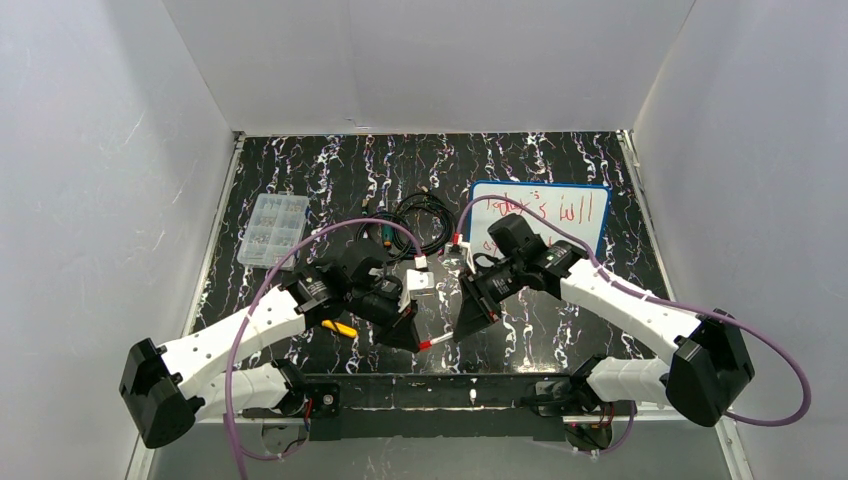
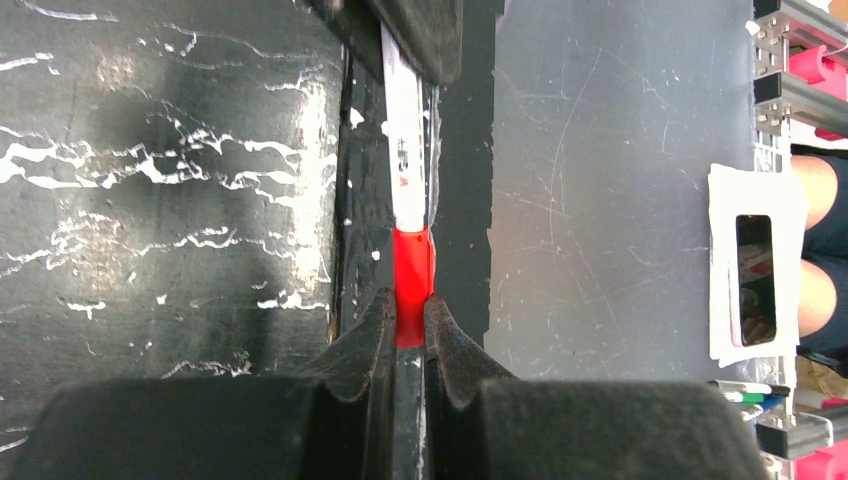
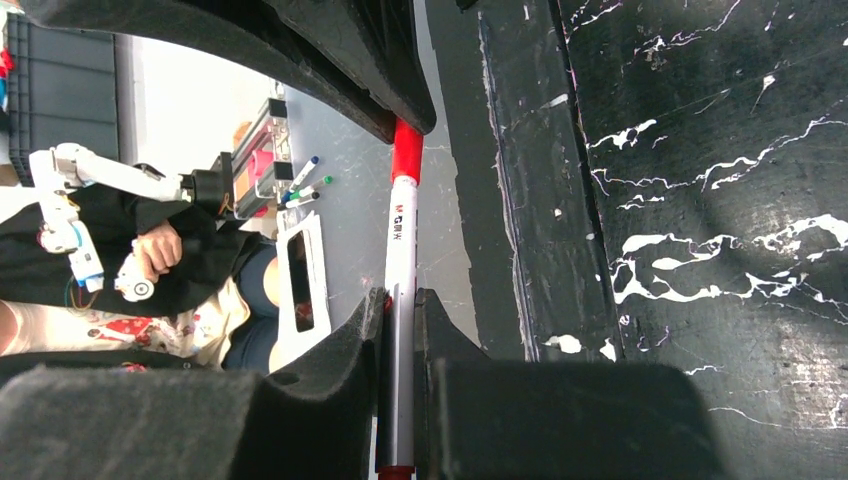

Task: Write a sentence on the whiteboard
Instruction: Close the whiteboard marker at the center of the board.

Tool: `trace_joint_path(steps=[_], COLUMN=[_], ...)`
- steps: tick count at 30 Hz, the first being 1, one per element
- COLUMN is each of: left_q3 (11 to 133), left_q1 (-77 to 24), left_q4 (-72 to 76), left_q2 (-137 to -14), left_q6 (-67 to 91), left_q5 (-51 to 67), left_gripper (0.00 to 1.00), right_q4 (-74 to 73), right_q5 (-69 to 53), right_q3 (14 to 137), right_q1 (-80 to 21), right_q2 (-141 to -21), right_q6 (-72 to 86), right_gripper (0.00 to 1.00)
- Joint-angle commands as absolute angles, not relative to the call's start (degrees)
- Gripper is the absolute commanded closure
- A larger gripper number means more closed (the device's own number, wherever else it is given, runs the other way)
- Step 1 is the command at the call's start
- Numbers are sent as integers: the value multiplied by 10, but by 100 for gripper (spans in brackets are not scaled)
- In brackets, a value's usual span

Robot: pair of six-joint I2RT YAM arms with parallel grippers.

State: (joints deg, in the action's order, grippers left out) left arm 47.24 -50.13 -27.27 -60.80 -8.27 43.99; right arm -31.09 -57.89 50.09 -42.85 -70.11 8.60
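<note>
The whiteboard point(image 1: 592, 236) lies at the back right, with a blue frame. The sentence point(image 1: 545, 212) is red lettering on it, and my right arm hides its lower line. A white marker point(image 1: 440, 341) with a red cap point(image 1: 426, 346) hangs level near the table's front edge, held from both ends. My left gripper point(image 1: 414, 340) is shut on the red cap point(image 2: 413, 275). The white barrel point(image 2: 405, 150) runs away from it to my right gripper. My right gripper point(image 1: 466, 322) is shut on the barrel point(image 3: 400, 250). Past its jaws the cap point(image 3: 406, 155) disappears between the left fingers point(image 3: 330, 50).
A clear plastic box point(image 1: 273, 229) of small parts sits at the back left. A black cable coil point(image 1: 425, 220) lies in the middle back. A yellow-handled tool point(image 1: 340, 327) lies under my left arm. A small white cable connector sits on my left wrist.
</note>
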Motion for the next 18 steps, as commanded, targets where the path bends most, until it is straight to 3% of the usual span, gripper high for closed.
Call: trace_joint_path(steps=[1,8,18], left_q3=[477,461,460], left_q1=[-503,-506,-510], left_q4=[-173,-112,-53], left_q2=[-587,-575,-576], left_q6=[-63,-28,3], left_q5=[441,440,433], left_gripper=[100,100,100], right_q4=[-258,-153,-139], right_q5=[-588,-584,-578], right_q3=[511,473,467], right_q1=[-459,-473,-502], right_q2=[-705,-684,-695], right_q6=[96,176,188], right_gripper=[99,99,99])
